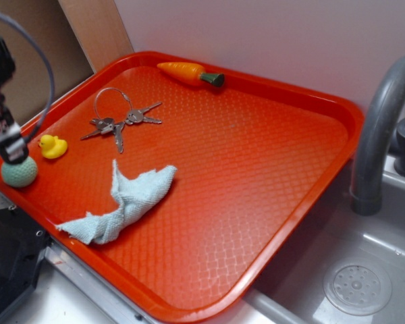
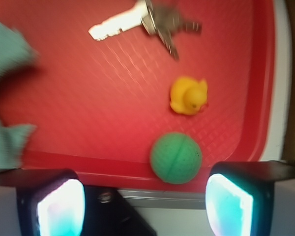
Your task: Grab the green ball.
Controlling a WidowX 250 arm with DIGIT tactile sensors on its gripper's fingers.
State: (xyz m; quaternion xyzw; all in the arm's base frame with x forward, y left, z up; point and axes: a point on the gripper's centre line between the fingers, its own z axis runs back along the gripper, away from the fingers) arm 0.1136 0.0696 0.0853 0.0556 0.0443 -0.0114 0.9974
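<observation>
The green ball (image 1: 19, 172) is small and pale mint. It rests at the near left rim of the red tray (image 1: 270, 202), beside the yellow rubber duck (image 1: 52, 146). My gripper (image 1: 10, 152) hangs just above the ball at the far left of the exterior view. In the wrist view the ball (image 2: 176, 158) lies ahead of my gripper (image 2: 145, 206), towards the right finger, not between the pads. The jaws are wide open and empty. The duck (image 2: 189, 96) sits just beyond the ball.
A bunch of keys (image 1: 118, 120), a pale blue cloth (image 1: 121, 202) and a toy carrot (image 1: 189, 72) lie on the tray. A grey tap (image 1: 381, 128) and a sink (image 1: 358, 283) are to the right. A black block (image 1: 7, 263) stands below the tray's left edge.
</observation>
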